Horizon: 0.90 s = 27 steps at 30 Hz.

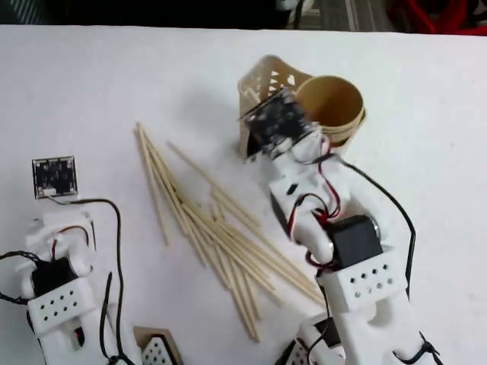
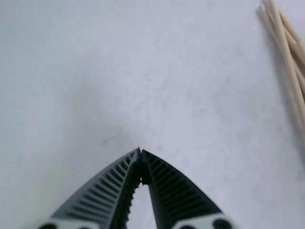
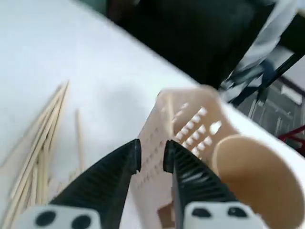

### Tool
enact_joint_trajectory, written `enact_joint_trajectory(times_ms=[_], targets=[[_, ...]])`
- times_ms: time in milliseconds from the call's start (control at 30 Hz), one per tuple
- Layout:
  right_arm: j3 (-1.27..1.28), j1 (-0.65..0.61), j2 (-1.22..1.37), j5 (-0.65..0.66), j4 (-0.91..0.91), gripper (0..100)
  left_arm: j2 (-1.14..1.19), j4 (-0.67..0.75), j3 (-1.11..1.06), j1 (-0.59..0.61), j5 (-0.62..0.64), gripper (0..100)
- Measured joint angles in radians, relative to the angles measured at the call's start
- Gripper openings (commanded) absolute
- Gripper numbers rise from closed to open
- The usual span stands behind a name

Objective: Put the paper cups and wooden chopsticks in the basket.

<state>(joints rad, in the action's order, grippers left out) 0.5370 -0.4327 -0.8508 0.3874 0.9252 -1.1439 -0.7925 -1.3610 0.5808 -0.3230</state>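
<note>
Several wooden chopsticks (image 1: pixel 217 232) lie fanned across the middle of the white table; they also appear as chopsticks (image 3: pixel 35 155) and chopsticks (image 2: pixel 288 45) in the wrist views. The pale perforated basket (image 1: pixel 266 84) stands at the back, with a tan paper cup (image 1: pixel 332 106) against its right side. My right arm (image 1: pixel 304 198) hangs over the basket. My right gripper (image 3: pixel 151 155) is narrowly open just above the basket (image 3: pixel 190 124) wall, beside the paper cup (image 3: pixel 252 176). One thin stick (image 3: pixel 169 114) stands inside the basket. My left gripper (image 2: pixel 140 152) is shut and empty over bare table, left of the chopsticks.
The table's far edge (image 1: pixel 152 27) runs close behind the basket, with dark room beyond. My left arm (image 1: pixel 53 289) sits at the front left with black cables (image 1: pixel 114 251) trailing. A small brown object (image 1: pixel 156 346) lies at the front edge.
</note>
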Motion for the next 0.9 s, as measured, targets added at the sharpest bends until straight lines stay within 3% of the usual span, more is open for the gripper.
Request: enact_joint_trajectory(times_ms=[167,533,900], targets=[[0.000,-0.021,0.064,0.041,0.153,9.1,0.000,0.000,0.000,0.000,0.000,2],[-0.023,-0.121,0.523,0.110,0.218,9.4,0.000,0.000,0.000,-0.002,0.000,2],[-0.273,-0.158,0.859,0.129,0.287,19.9,0.000,0.000,0.000,-0.002,0.000,2]])
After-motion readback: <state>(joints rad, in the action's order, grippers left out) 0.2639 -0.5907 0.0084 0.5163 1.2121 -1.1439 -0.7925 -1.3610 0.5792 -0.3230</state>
